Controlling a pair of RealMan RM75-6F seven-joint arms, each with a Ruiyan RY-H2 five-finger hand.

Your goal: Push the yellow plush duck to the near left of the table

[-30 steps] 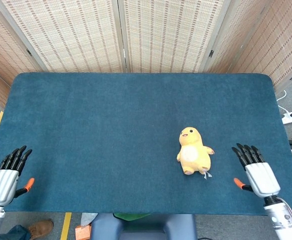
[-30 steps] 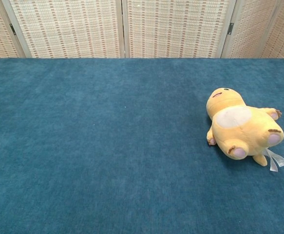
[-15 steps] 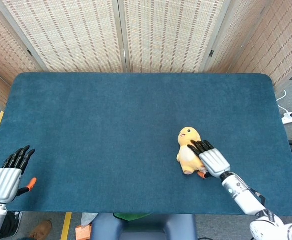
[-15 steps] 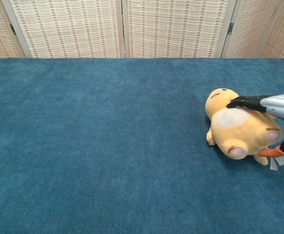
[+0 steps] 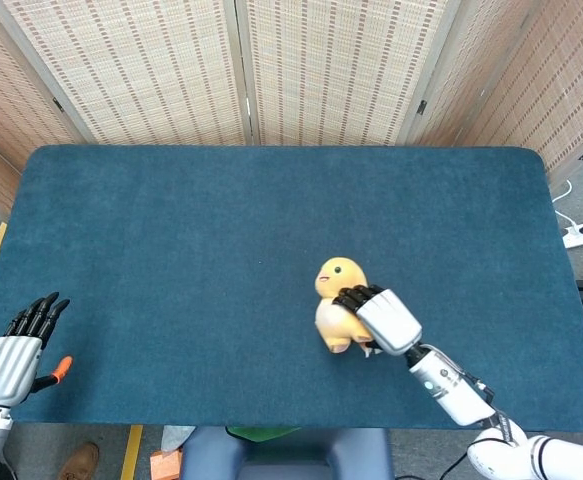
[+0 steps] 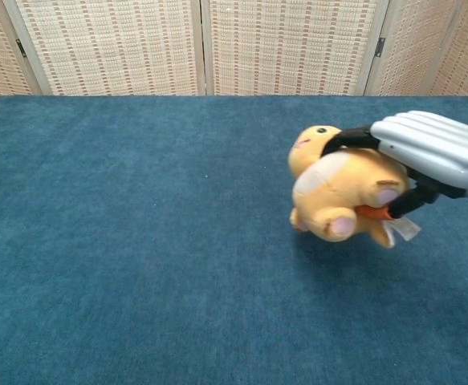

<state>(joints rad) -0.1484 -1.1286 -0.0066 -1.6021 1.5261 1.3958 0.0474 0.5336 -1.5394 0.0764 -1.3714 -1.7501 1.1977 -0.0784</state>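
Note:
The yellow plush duck [image 5: 335,296] is held in the air right of the table's middle, toward the near edge, tipped on its side with its feet toward me. My right hand [image 5: 384,317] is on its right flank: dark fingers curl over its body and the orange-tipped thumb sits under it. In the chest view the duck [image 6: 336,191] looks slightly raised, with the right hand [image 6: 432,150] wrapped over its back. My left hand [image 5: 12,356] hovers open at the near left corner, fingers straight, touching nothing; the chest view does not show it.
The blue felt table [image 5: 171,240] stretches bare between the duck and the near left corner. Woven folding screens [image 5: 241,70] stand behind the far edge. A white power strip [image 5: 581,236] lies on the floor off the right side.
My right hand came in from the near right, closed over the duck and carried it leftward. The left hand stayed put.

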